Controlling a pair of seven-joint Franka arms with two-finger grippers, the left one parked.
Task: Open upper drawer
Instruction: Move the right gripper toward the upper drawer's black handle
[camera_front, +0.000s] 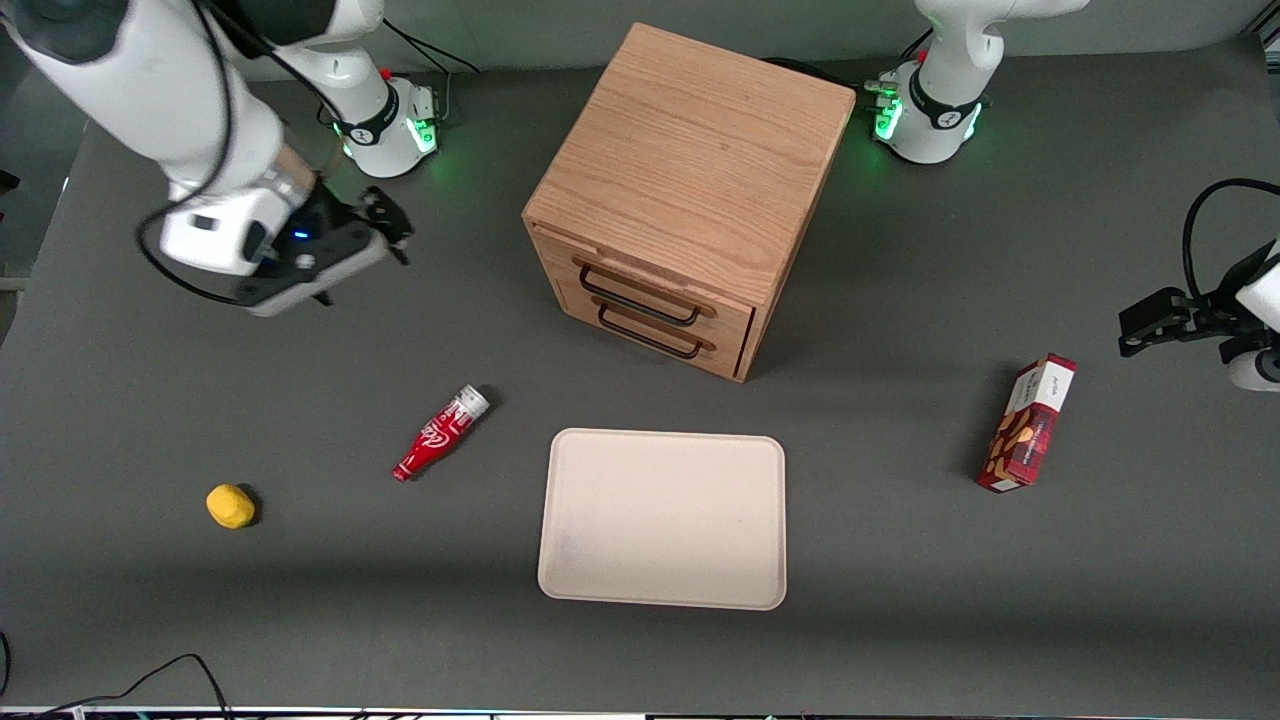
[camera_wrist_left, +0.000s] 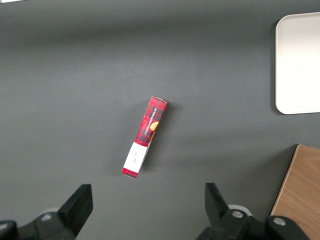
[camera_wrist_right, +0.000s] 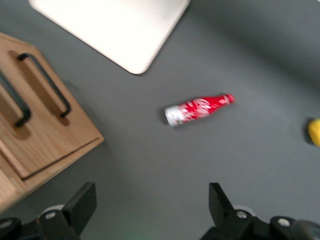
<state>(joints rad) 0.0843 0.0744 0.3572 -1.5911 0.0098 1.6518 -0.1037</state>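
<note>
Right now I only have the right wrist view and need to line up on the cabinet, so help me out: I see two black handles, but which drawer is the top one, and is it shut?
Observer: In the front view the upper drawer sits just under the cabinet top, and it looks shut, flush like the lower one.
Operator: Where is my gripper relative to it?
Observer: The gripper hangs open above bare table, toward the working arm's end, well clear of the handles.
Operator: Anything I can't see near the cabinet?
Observer: A red snack box stands toward the parked arm's end, nearer the front camera than the cabinet.
</note>
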